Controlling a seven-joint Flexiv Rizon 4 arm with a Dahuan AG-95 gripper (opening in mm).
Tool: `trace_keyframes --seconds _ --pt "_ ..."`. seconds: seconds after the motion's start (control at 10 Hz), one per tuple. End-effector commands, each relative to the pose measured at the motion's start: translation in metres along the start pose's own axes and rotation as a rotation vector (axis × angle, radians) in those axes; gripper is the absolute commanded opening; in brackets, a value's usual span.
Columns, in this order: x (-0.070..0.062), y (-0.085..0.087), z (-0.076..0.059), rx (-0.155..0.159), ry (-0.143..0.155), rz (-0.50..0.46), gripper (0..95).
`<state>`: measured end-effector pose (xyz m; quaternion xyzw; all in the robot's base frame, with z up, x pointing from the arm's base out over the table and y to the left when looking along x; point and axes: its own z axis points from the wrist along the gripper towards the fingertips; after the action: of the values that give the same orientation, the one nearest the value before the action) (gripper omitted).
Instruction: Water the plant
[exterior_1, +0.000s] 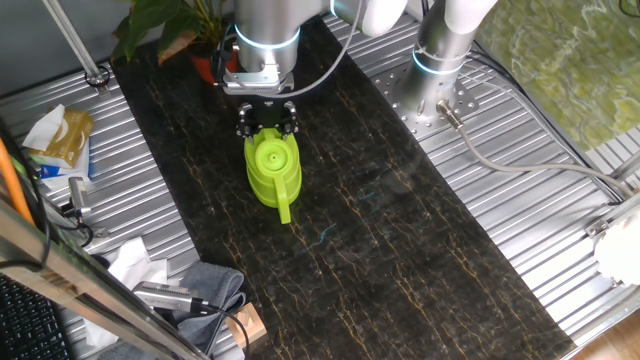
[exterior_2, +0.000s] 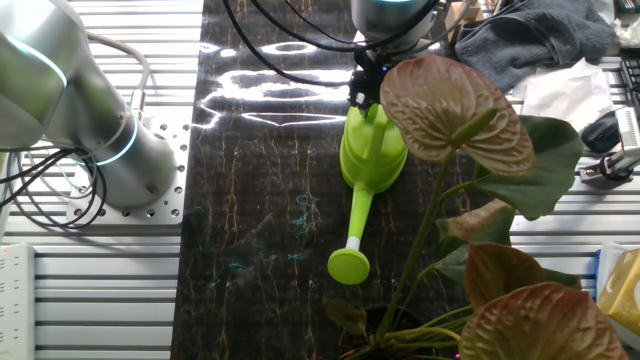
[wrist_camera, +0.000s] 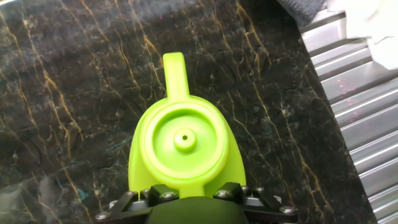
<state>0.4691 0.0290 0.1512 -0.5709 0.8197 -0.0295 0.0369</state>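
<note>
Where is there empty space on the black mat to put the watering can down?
Free: the dark mat right of the green watering can, toward the robot base. Crowded: the plant end, and the cloth corner.

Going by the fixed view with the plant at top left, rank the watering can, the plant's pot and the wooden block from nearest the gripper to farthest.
1. Watering can: directly under the gripper.
2. Plant's pot: just behind, upper left, partly hidden by the arm.
3. Wooden block: far off at the bottom edge.
</note>
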Motion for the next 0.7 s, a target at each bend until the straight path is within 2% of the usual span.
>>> trace_keyframes --seconds 0.1,0.3,0.6,0.7 --pt "0.0000 0.0006 -0.0003 0.000 0.000 0.001 57.0" --pt "-0.0002 0.0008 -0.0002 0.000 0.000 0.008 57.0" --pt "-0.0003 0.0009 0.0000 0.001 -0.001 0.018 0.0" --pt "-0.0005 0.0010 0.0002 0.002 -0.001 0.019 0.0"
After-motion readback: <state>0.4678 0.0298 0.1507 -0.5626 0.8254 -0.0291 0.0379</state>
